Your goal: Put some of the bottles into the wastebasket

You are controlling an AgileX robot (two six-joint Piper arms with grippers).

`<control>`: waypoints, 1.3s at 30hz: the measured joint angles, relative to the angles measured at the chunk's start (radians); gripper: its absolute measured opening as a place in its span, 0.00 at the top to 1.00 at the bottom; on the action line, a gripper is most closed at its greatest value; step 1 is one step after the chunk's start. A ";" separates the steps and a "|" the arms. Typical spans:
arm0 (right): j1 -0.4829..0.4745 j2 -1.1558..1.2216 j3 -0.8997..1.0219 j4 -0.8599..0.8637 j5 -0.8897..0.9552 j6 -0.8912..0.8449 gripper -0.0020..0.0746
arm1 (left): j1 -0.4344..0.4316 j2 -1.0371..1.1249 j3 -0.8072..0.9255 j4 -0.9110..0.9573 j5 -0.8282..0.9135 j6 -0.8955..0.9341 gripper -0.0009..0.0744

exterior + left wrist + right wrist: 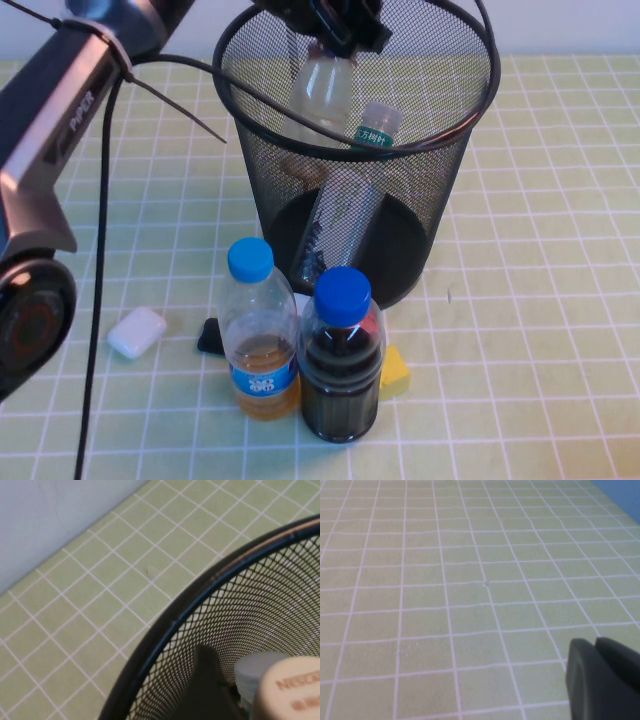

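The black wire-mesh wastebasket point(440, 200) stands at the middle back of the table. My left gripper point(342, 32) is over its mouth, shut on the neck end of the short squat bottle point(322, 88), which hangs just inside the rim. The green-label bottle point(372, 128) with the white cap leans inside the basket. In the left wrist view I see the basket rim point(175, 612), one dark finger point(207, 685), the pale pinkish cap point(292, 690) and the white cap point(257, 672) behind it. My right gripper point(597, 644) is shut and empty above bare tablecloth, out of the high view.
A light-blue-capped bottle point(258, 335) with amber liquid and a blue-capped bottle point(342, 360) with dark liquid stand in front of the basket. A small white case point(137, 332), a black piece point(211, 336) and a yellow block point(396, 370) lie near them. A cable point(100, 250) hangs at left.
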 joint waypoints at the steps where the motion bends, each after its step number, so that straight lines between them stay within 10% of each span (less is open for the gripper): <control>1: 0.000 0.000 0.000 0.000 0.000 0.000 0.98 | 0.000 0.000 0.000 0.000 0.000 -0.019 0.41; 5: 0.000 0.000 0.000 0.000 0.000 0.000 0.98 | 0.000 -0.041 0.006 0.000 0.007 -0.093 0.21; 9: 0.000 0.000 0.000 0.000 0.000 0.000 0.98 | 0.000 -0.152 0.008 0.000 0.075 -0.127 0.21; 16: 0.000 0.000 0.000 0.000 0.000 0.000 0.98 | 0.000 -0.410 0.013 0.027 0.234 -0.118 0.81; 20: 0.000 0.000 0.000 0.000 0.000 0.000 0.98 | 0.000 -0.595 0.115 0.087 0.248 -0.110 0.95; 39: 0.000 0.000 0.000 0.000 0.000 0.000 0.98 | 0.000 -1.652 1.419 0.289 -0.142 -0.213 0.98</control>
